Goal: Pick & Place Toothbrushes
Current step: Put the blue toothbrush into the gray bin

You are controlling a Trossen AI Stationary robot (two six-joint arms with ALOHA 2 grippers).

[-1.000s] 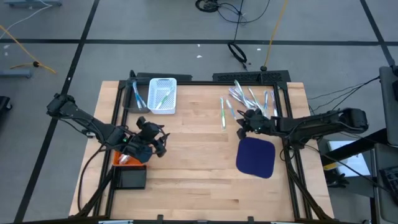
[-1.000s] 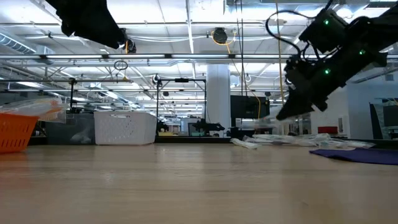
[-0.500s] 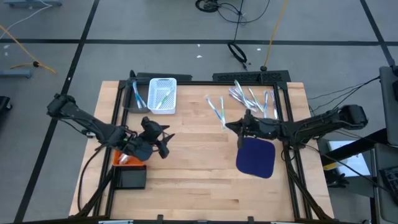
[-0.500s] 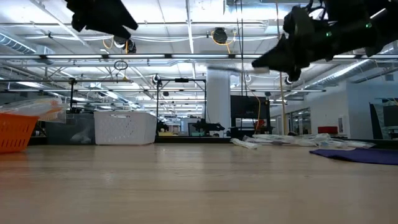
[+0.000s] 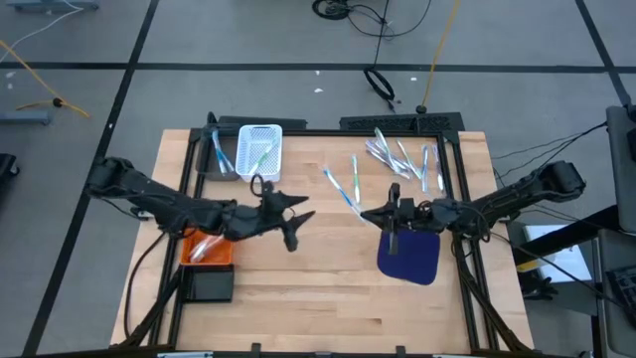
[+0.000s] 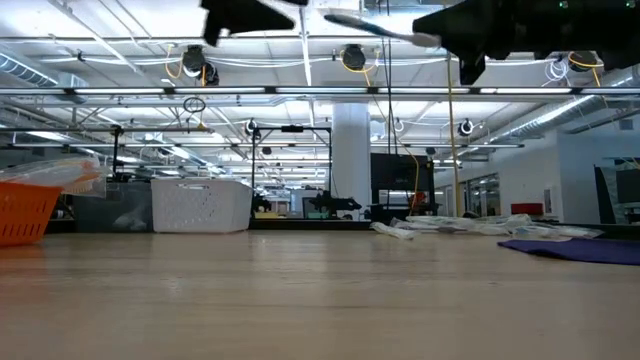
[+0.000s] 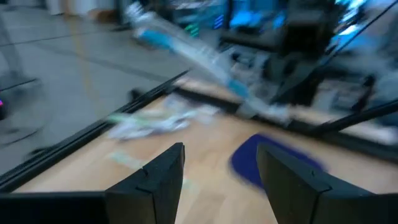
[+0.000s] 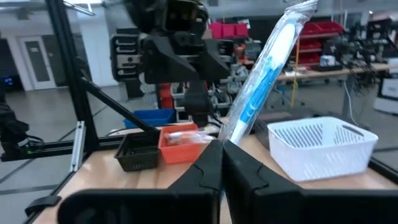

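Note:
My right gripper (image 5: pixel 366 213) hangs over the table's middle, shut on a blue toothbrush in a clear wrapper (image 8: pixel 261 68), which also shows from above (image 5: pixel 340 187). My left gripper (image 5: pixel 296 227) stands open, a short way to the left of it, pointing at it; its fingers (image 7: pixel 163 177) hold nothing. More toothbrushes (image 5: pixel 402 154) lie in a loose heap on the table at the far right. A white basket (image 5: pixel 260 151) at the far left holds a single green one. My right gripper pinches the wrapped toothbrush by one end (image 8: pixel 229 134) between its two shut fingertips. The fingers come about level from the table's right. The toothbrush sticks out past them toward the far left, tilted upward, lifted clear of the table (image 6: pixel 370 24).
A dark blue mat (image 5: pixel 409 251) lies under the right arm. An orange basket (image 5: pixel 207 249) and a black bin (image 5: pixel 211 285) stand at the near left. A single green toothbrush (image 5: pixel 355 167) lies near the heap. Black frame rails (image 5: pixel 185 179) run along the table's sides.
My right gripper has risen from the heap with the toothbrush, tipping from pointing down to about level and swinging toward the table's left. My left gripper has reached from the orange basket toward the table's right, turning level toward the lifted toothbrush.

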